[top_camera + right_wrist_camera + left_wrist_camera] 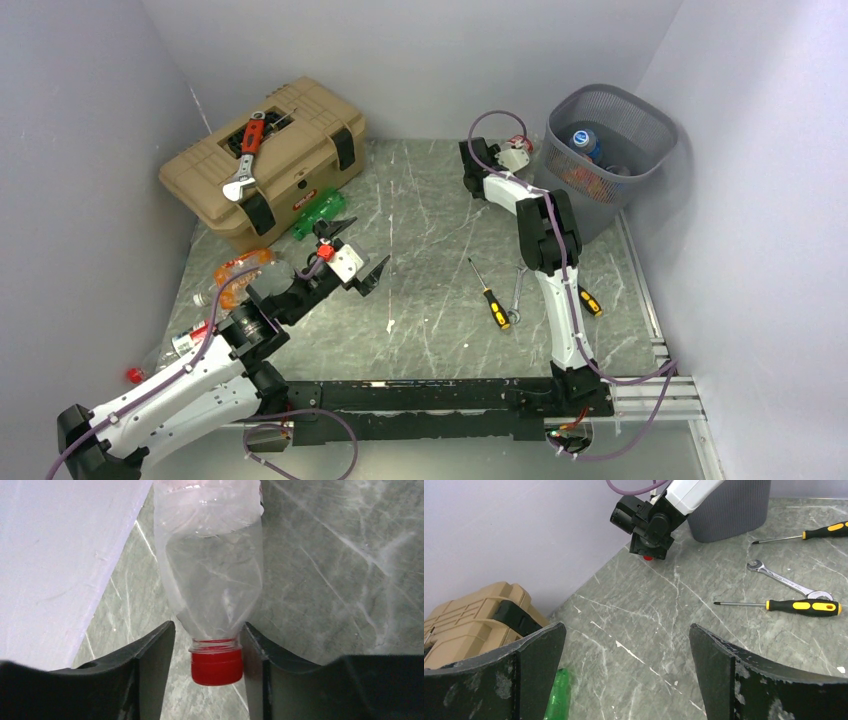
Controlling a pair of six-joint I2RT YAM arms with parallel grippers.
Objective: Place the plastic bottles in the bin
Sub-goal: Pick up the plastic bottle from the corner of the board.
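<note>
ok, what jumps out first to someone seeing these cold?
The right gripper by the back wall, its jaws flanking the neck of a crumpled clear bottle with a red cap. Right of it stands the grey mesh bin, bottles inside. The left gripper gapes open near a green bottle beside the tan toolbox.

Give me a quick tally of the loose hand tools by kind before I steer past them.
Screwdrivers: 3
Open-end wrench, on the table: 1
Adjustable wrench, on the toolbox: 1
Total: 5
</note>
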